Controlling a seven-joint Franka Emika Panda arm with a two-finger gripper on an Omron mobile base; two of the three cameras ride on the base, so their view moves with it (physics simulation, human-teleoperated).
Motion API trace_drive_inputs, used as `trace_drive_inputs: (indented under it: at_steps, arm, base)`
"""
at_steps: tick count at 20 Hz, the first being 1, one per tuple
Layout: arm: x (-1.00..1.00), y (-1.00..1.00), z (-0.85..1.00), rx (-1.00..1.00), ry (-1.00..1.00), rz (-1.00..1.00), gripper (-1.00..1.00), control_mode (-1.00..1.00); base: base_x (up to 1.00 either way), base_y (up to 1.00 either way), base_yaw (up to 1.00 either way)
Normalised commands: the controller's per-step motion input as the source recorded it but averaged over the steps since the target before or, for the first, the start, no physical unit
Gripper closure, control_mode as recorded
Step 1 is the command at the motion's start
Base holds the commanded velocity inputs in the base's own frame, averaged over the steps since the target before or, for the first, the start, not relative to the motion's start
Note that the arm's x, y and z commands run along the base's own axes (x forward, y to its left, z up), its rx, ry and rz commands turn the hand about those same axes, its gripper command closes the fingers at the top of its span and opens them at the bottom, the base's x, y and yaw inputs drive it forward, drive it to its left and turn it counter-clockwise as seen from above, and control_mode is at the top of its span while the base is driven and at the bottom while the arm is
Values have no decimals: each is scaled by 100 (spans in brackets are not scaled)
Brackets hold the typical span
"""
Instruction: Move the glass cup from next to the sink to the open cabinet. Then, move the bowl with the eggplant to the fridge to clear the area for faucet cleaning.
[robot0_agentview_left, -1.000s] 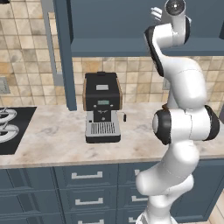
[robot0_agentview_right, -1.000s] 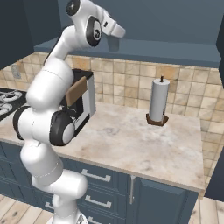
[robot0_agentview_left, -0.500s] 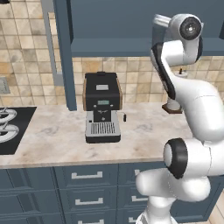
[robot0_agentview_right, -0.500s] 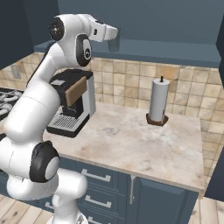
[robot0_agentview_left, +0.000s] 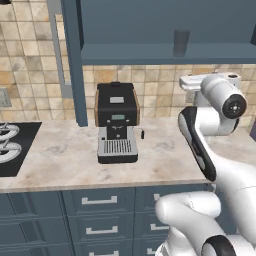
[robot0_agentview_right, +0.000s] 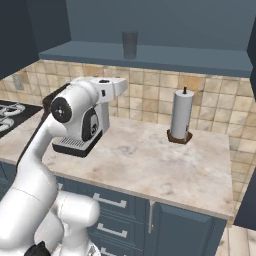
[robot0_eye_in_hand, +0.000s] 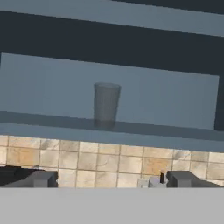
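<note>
The glass cup (robot0_agentview_left: 181, 43) stands upright on the shelf (robot0_agentview_left: 165, 52) of the open cabinet, and it shows as well in the right base view (robot0_agentview_right: 129, 44) and in the hand view (robot0_eye_in_hand: 106, 104). My gripper (robot0_eye_in_hand: 113, 179) is open, its dark fingertips (robot0_eye_in_hand: 41, 178) spread wide with nothing between them. It looks up at the cup from below the shelf, well apart from it. The hand (robot0_agentview_left: 192, 84) hangs in front of the tiled wall, under the shelf, seen from the other side too (robot0_agentview_right: 111, 87).
A black coffee machine (robot0_agentview_left: 116, 122) sits on the marble counter (robot0_agentview_right: 150, 160) left of the arm. A paper towel holder (robot0_agentview_right: 181, 116) stands at the back right. The stove (robot0_agentview_left: 10, 145) lies at the far left. The cabinet's open door (robot0_agentview_left: 72, 60) hangs above the machine.
The arm has folded down and back from the cabinet; the hand dropped from shelf height to below the shelf, leaving the cup standing there.
</note>
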Motion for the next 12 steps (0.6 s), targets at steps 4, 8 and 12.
trace_drive_inputs:
  at_steps: [4, 8, 12]
  arm:
    - [-100, 15, -94, -9, 16, 0, -100, -100]
    - [-16, 9, -11, -4, 6, 0, -100, -100]
    - [-7, 0, 0, 0, 0, 0, -100, -100]
  base:
    - [0, 0, 0]
    - [0, 0, 0]
    - [0, 0, 0]
